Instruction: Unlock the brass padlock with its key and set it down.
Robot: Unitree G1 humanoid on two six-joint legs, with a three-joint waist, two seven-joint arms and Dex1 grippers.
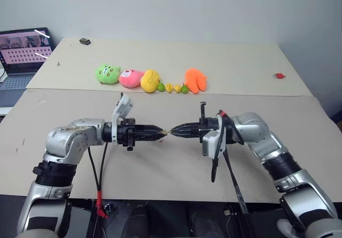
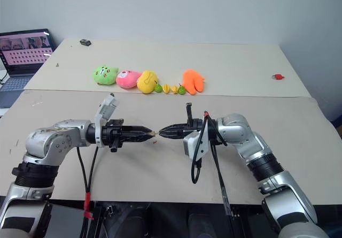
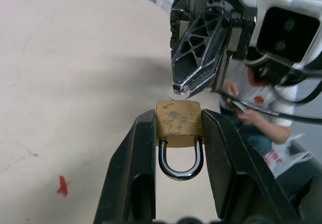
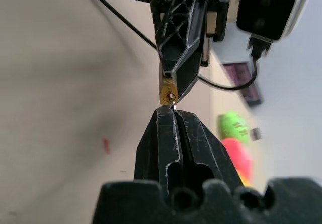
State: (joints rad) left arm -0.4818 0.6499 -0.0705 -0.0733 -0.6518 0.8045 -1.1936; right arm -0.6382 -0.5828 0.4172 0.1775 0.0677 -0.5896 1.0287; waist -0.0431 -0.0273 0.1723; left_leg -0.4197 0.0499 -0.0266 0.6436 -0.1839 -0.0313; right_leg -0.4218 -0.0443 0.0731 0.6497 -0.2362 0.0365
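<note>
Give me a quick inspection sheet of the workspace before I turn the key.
Surface: beige table, bare under the arms.
Job's things: brass padlock clamped in the left gripper, shackle toward the wrist; key at the padlock's end, pinched in the right gripper.
Clutter: plush toys in a row at the back; small red object far right; small dark object far left.
Grippers: both held level above the table, tip to tip.
Cables: black cables hanging under both wrists.
Surroundings: laptop at left; a seated person.
</note>
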